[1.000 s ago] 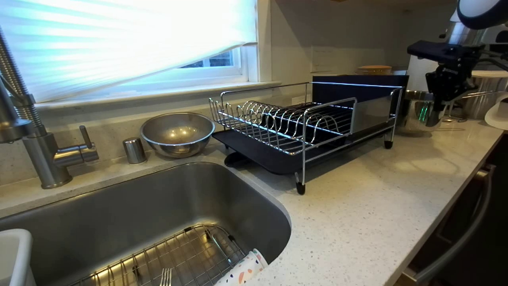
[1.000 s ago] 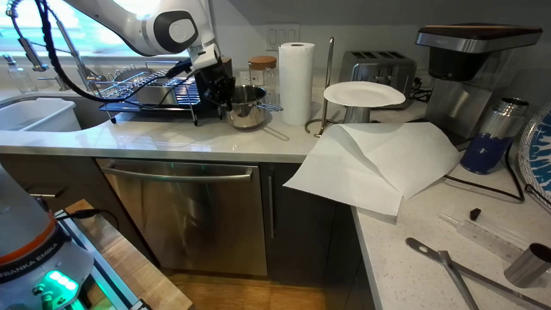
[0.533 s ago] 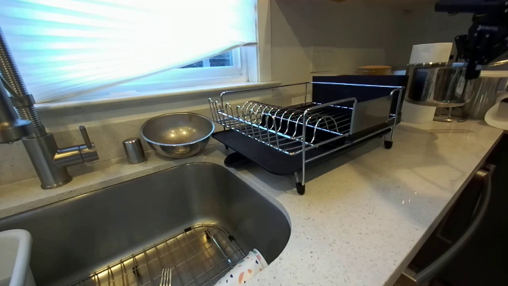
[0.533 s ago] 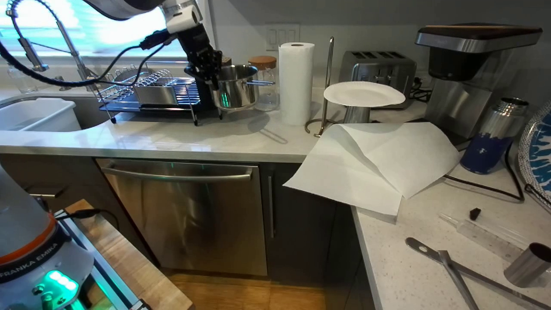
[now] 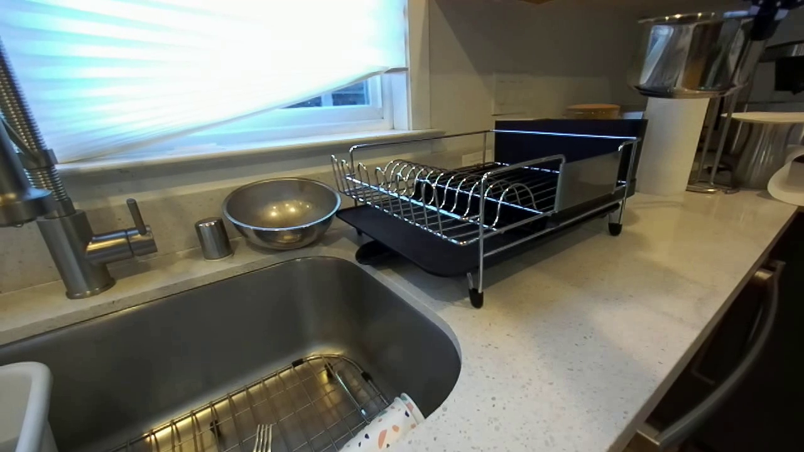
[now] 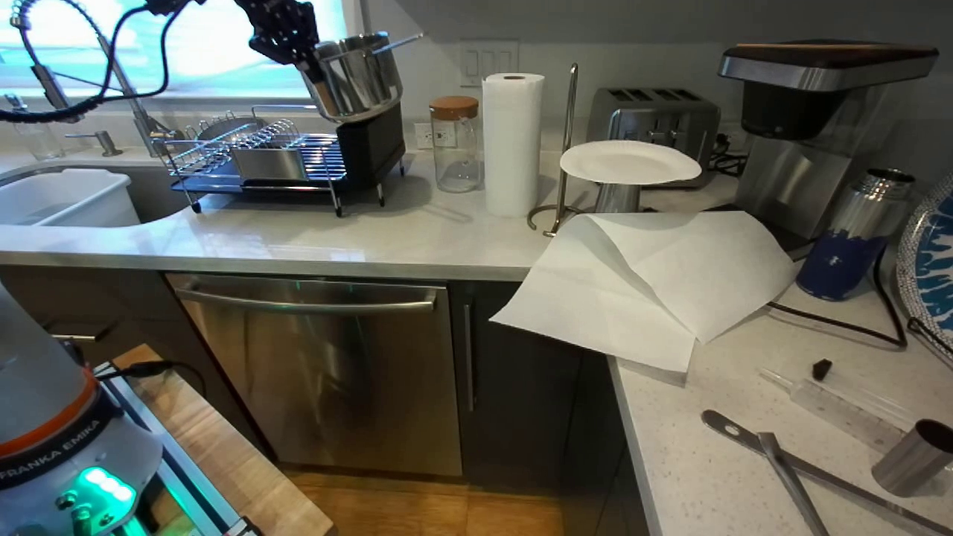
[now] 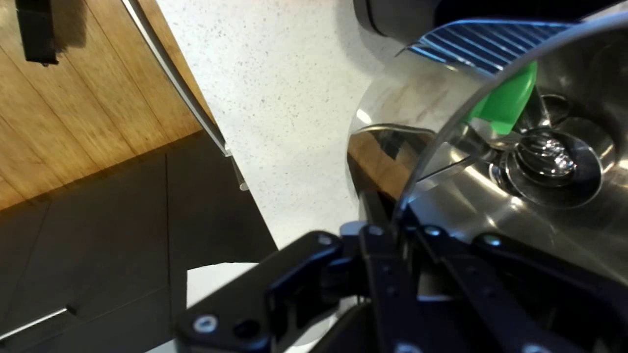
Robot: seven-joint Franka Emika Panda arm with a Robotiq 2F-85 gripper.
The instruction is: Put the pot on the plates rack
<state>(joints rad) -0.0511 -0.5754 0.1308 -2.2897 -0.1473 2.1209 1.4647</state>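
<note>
The shiny steel pot [image 5: 688,56] hangs in the air well above the counter, tilted in an exterior view [image 6: 357,82]. My gripper [image 6: 314,68] is shut on the pot's rim, one finger inside and one outside, as the wrist view shows at the jaws [image 7: 400,225]. A green item [image 7: 510,100] and shiny round metal pieces show inside the pot. The chrome plates rack [image 5: 461,201] stands on the counter over its black tray, and also shows in an exterior view [image 6: 257,165]. In that view the pot is above the rack's black end block.
A wide metal bowl [image 5: 279,216] stands beside the rack, behind the sink [image 5: 188,314]. The faucet [image 5: 72,245] rises at the back. A corked glass jar [image 6: 456,145], a paper towel roll [image 6: 514,141] and a white raised plate [image 6: 629,162] stand past the rack.
The pot stood on the counter with my gripper at its rim one second ago. It has since been lifted high, shifted toward the rack and window, and tilted.
</note>
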